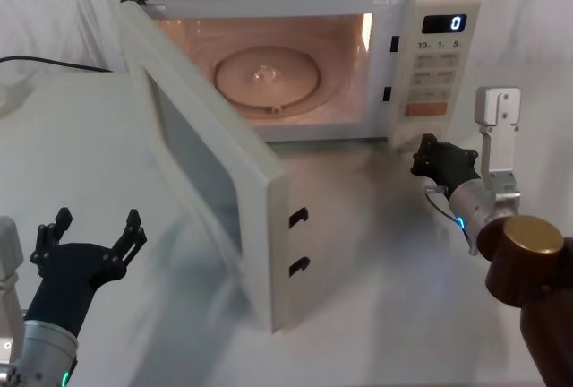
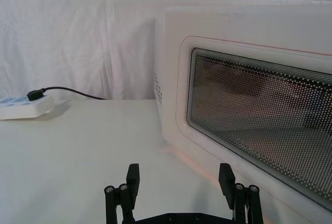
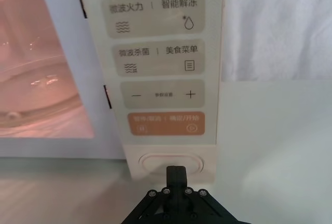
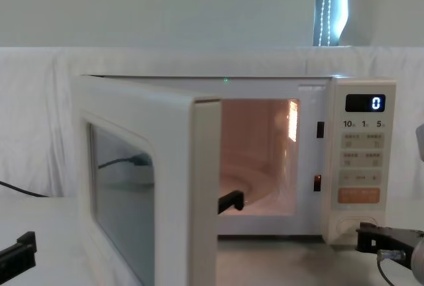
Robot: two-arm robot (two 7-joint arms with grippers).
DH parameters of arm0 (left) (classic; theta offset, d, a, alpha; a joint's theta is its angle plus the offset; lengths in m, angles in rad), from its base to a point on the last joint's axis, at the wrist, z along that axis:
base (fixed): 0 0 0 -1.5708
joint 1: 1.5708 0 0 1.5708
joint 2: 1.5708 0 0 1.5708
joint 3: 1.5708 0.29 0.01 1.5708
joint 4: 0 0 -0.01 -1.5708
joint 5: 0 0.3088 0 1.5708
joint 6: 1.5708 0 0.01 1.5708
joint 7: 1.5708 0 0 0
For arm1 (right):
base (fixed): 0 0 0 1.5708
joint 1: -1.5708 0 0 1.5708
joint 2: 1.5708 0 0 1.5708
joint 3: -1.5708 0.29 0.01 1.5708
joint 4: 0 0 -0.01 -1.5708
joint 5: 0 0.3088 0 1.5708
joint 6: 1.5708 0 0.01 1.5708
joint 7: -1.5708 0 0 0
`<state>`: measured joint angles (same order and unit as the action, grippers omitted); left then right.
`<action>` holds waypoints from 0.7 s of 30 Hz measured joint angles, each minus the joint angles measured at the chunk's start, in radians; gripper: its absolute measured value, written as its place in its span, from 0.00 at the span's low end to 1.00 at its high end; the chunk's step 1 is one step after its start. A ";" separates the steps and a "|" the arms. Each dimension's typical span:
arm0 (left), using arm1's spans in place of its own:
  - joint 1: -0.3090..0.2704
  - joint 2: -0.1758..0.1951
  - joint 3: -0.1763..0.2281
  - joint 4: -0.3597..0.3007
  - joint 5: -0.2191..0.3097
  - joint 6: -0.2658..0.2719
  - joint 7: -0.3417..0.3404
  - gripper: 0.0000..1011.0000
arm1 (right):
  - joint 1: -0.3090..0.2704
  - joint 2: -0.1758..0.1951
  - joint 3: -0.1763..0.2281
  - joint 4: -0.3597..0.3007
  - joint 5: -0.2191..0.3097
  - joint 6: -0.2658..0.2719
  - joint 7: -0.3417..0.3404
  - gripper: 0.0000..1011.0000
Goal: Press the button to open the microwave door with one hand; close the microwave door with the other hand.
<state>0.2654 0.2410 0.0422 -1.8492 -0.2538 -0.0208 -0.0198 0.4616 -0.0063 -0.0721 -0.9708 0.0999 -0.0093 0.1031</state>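
Note:
The microwave door [image 1: 215,181] stands swung wide open to the left, with its dark window [image 2: 259,110] facing my left side and the lit cavity exposed. My left gripper [image 1: 98,226] is open, low at the front left and a short way outside the door [image 4: 132,187], apart from it. In the left wrist view its fingers [image 2: 133,175] spread toward the door's outer face. The cream button [image 3: 171,163] sits at the bottom of the control panel, under the orange key [image 3: 167,124]. My right gripper [image 3: 176,173] is shut, with its tip right in front of the button [image 4: 354,223]; I cannot tell whether it touches.
A white power strip [image 2: 23,107] with a black cable lies on the table to the far left. White cloth hangs behind the microwave. A glass turntable [image 1: 266,78] lies inside the cavity. The display [image 1: 444,22] reads 0.

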 joint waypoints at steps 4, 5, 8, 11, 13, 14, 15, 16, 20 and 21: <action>0.000 0.000 0.000 0.000 0.000 0.000 0.000 0.99 | -0.041 0.002 -0.005 -0.063 0.002 0.023 0.002 0.00; 0.000 0.000 0.000 0.000 0.000 0.000 0.000 0.99 | -0.048 0.003 -0.007 -0.075 0.002 0.027 0.002 0.00; 0.000 0.000 0.000 0.000 0.000 0.000 0.000 0.99 | -0.076 0.006 -0.014 -0.118 0.002 0.040 0.003 0.00; 0.000 0.000 0.000 0.000 0.000 0.000 0.000 0.99 | -0.103 0.010 -0.022 -0.161 0.002 0.053 0.006 0.00; 0.000 0.000 0.000 0.000 0.000 0.000 0.000 0.99 | -0.123 0.013 -0.029 -0.192 -0.001 0.056 0.006 0.00; 0.000 0.000 0.000 0.000 0.000 0.000 0.000 0.99 | -0.131 0.014 -0.032 -0.202 -0.003 0.056 0.005 0.00; 0.000 0.000 0.000 0.000 0.000 0.000 0.000 0.99 | -0.139 0.015 -0.035 -0.213 -0.005 0.056 0.004 0.00; 0.000 0.000 0.000 0.000 0.000 0.000 0.000 0.99 | -0.156 0.017 -0.040 -0.234 -0.011 0.052 0.002 0.00; 0.000 0.000 0.000 0.000 0.000 0.000 0.000 0.99 | -0.199 0.022 -0.050 -0.279 -0.024 0.028 -0.007 0.00; 0.000 0.000 0.000 0.000 0.000 0.000 0.000 0.99 | -0.208 0.023 -0.053 -0.288 -0.027 0.020 -0.008 0.00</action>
<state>0.2655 0.2410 0.0421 -1.8492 -0.2538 -0.0207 -0.0199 0.2532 0.0168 -0.1248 -1.2588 0.0724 0.0104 0.0946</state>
